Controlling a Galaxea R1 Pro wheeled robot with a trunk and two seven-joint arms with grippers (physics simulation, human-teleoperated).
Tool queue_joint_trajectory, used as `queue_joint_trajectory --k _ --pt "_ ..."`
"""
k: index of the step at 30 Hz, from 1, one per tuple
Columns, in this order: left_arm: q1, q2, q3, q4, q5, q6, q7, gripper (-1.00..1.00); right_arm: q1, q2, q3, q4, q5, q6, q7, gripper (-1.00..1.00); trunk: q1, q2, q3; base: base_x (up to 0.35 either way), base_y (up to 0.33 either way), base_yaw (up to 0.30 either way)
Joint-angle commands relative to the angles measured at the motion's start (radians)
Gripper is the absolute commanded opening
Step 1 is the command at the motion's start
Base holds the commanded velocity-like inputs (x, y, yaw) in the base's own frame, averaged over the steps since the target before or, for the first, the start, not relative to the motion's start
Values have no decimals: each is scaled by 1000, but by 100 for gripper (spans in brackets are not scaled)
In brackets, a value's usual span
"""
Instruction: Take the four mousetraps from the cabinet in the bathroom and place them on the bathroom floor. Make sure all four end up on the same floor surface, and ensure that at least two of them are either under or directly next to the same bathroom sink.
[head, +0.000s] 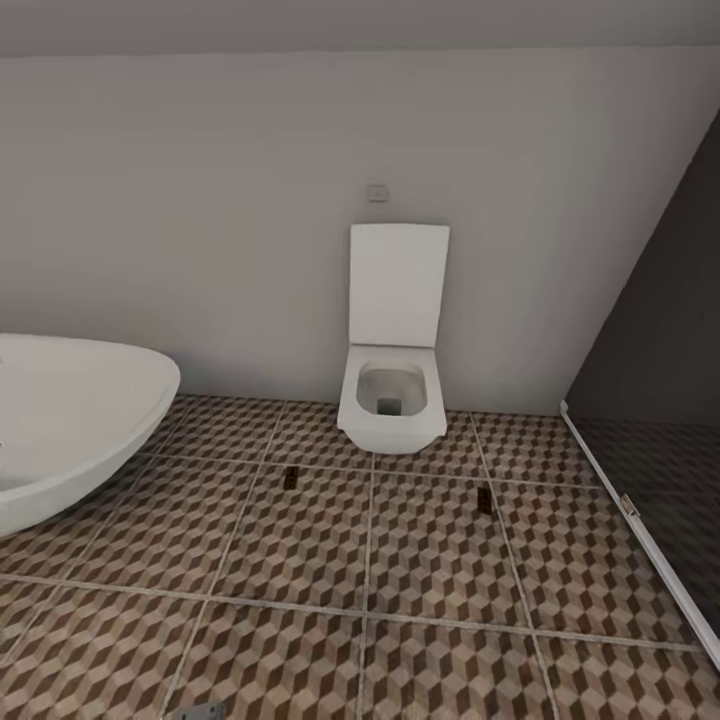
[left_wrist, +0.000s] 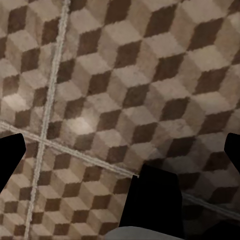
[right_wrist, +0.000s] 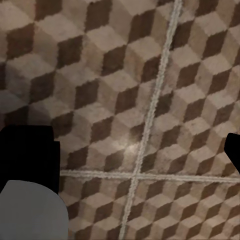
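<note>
L end effector (left_wrist: 120, 150): fingers (left_wrist: 11, 156) sitting wide apart, nothing btwn them, pointing down at the floor (left_wrist: 125, 75).
R end effector (right_wrist: 131, 150): also spread, carrying nothing, hanging over a grout cross.
Floor (head: 300, 560): cube-pattern tiles running out to the wall.
Possible mousetraps: two small dark flat bits lying on the floor, one (head: 290, 478) in front-left of the toilet (head: 392, 400), the other (head: 485, 498) front-right of it, well apart. Too small to confirm.
Around: white tub (head: 70, 420) sitting on the L side, dark shower screen (head: 660, 400) on the R.
Handling (est.): traps prob. being light, stiff, thin wood; lying flat, so hard to get fingers under. Spring metal looking fiddly.
Grip (est.): pinching across the board's long edges, coming straight down, keeping off the wire.
Risk (est.): board sliding on smooth tile as fingers are closing.
</note>
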Motion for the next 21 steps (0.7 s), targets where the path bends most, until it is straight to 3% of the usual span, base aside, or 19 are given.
queue_joint_trajectory --k 1,21 --pt "-1 1 -4 -4 0 2 7 100 0 -1 9 -3 -8 -1 -5 100 0 0 -1 0 0 0" --pt "-1 1 -4 -4 0 2 7 100 0 -1 9 -3 -5 -1 -5 100 0 0 -1 0 0 0"
